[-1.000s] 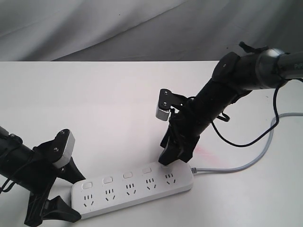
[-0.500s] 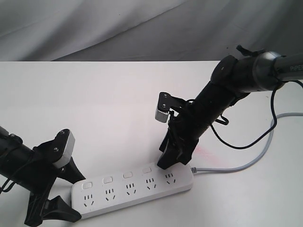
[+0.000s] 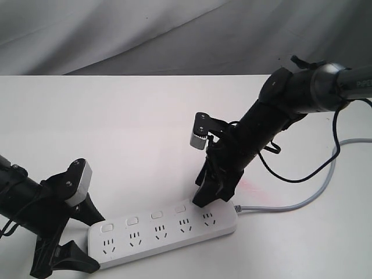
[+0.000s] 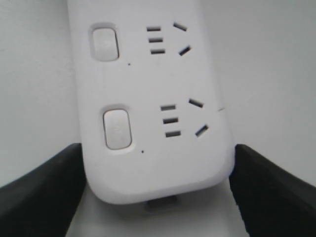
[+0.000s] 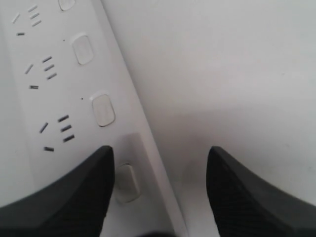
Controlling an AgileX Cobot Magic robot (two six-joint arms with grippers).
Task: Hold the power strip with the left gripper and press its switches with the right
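Your left gripper sits low over the table. Its two black fingers are spread wide and clasp the power strip across its width. The rounded end of the bar lies between them, and in the left wrist view each finger meets one long edge of it. The end switch and its three-pin socket lie right at those fingertips. From there the strip runs flat on the table toward your other arm.

The switches stand in a row along the edge held by the finger under the pale grey block. Four show in the exterior view; your other claw covers the place of the fifth.

Your right gripper comes down steeply on the cord end of the strip, jaws parted and pinching nothing. One of its fingers is over the strip, just beside the last switch; you cannot tell from these views whether it touches the button. The other hangs over bare table, off the strip's side, so the bar's long edge lies between the two. The grey cord leaves the strip just behind this gripper and curves away beneath the arm's loose black cable.
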